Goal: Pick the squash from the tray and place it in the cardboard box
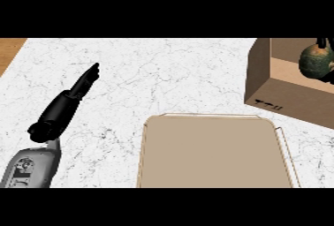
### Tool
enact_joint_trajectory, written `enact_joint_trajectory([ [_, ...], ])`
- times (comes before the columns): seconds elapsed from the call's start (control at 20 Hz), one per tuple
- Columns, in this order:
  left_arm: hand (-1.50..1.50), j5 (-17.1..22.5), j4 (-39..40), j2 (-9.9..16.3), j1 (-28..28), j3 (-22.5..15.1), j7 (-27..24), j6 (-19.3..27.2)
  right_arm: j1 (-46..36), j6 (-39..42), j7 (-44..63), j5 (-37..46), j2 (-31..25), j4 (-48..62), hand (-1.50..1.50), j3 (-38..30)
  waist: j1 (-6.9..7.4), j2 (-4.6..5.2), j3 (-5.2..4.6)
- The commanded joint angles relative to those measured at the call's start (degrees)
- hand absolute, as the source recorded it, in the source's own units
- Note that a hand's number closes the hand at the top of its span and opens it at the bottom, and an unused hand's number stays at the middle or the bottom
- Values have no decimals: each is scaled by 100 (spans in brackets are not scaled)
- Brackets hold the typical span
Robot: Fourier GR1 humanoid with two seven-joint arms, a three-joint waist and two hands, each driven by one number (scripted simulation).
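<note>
While the squash [316,61] is held over the cardboard box [264,75] at far right, curled round by the right hand [322,43], the left hand [65,106] rests straight-fingered.

We see the tray [215,152] filling the lower middle of the frame on the white marble counter [163,70]. At the upper right stands the cardboard box [264,79], and the green squash [316,61] sits above its opening, with dark fingers of the right hand [322,43] showing at its top. At the left, the left hand [65,106] rests with fingers straight, pointing up.
</note>
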Motion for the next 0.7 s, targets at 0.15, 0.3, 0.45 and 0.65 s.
enact_joint_trajectory([
  [0.15, 0, -2, -133, -111, -95, -101, 150, -17, -635, 175, -1073, 620, -746, 2029, 150, 590, 93, 16, 6],
  [0.3, 0, -142, 38, -119, 13, -120, -89, 63, -776, 167, -1316, 1029, -1103, 2605, 150, 852, 88, 32, 4],
  [0.45, 0, 56, 135, -4, -224, 101, 104, -60, -796, 167, -2087, 1100, -1100, 3132, -150, 1044, 26, 17, 6],
  [0.65, 0, 8, -69, -29, -181, -45, 161, -113, -1101, 156, -2895, 962, -1102, 3604, -150, 1097, 124, 40, 14],
])
